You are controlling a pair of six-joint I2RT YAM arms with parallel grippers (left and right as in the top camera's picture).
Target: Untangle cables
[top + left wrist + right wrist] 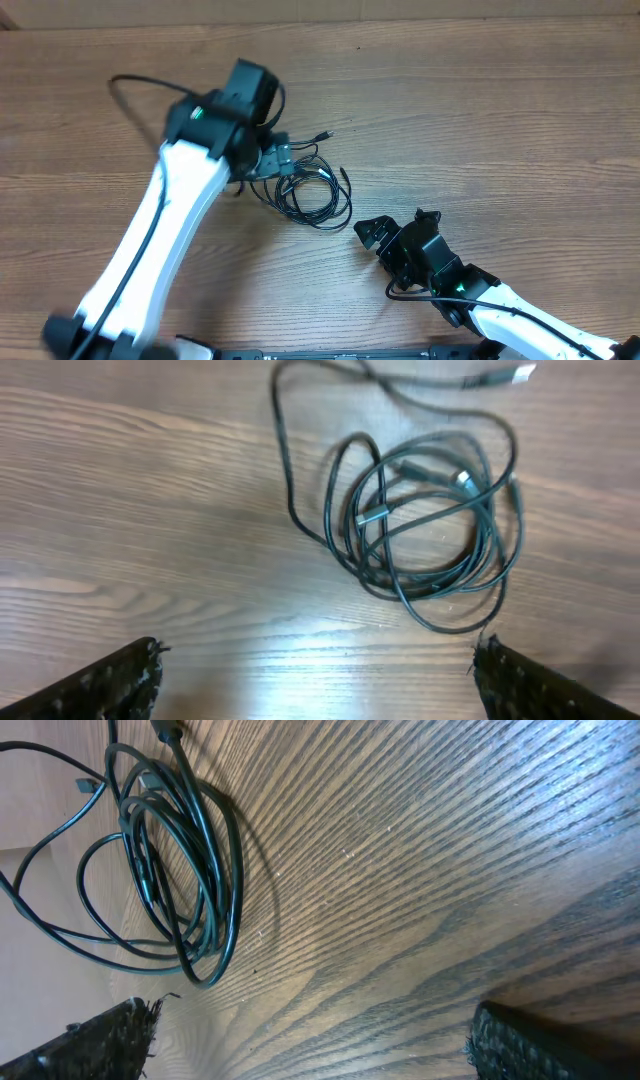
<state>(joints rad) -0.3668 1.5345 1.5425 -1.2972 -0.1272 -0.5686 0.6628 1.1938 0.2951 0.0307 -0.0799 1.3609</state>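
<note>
Black cables (312, 192) lie coiled on the table (500, 120) just ahead of the left pincer (278, 158), its arm stretched forward, jaws wide and empty. The right pincer (372, 233), equally wide, points at the coil from nearby. Overhead hides the left jaws; the wrist view shows them apart.

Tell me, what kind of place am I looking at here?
Probably a robotics lab or test bench rather than a home. A robot's left arm and right arm reach over a wood-grain table, and a tangle of thin black cables lies between them.
</note>
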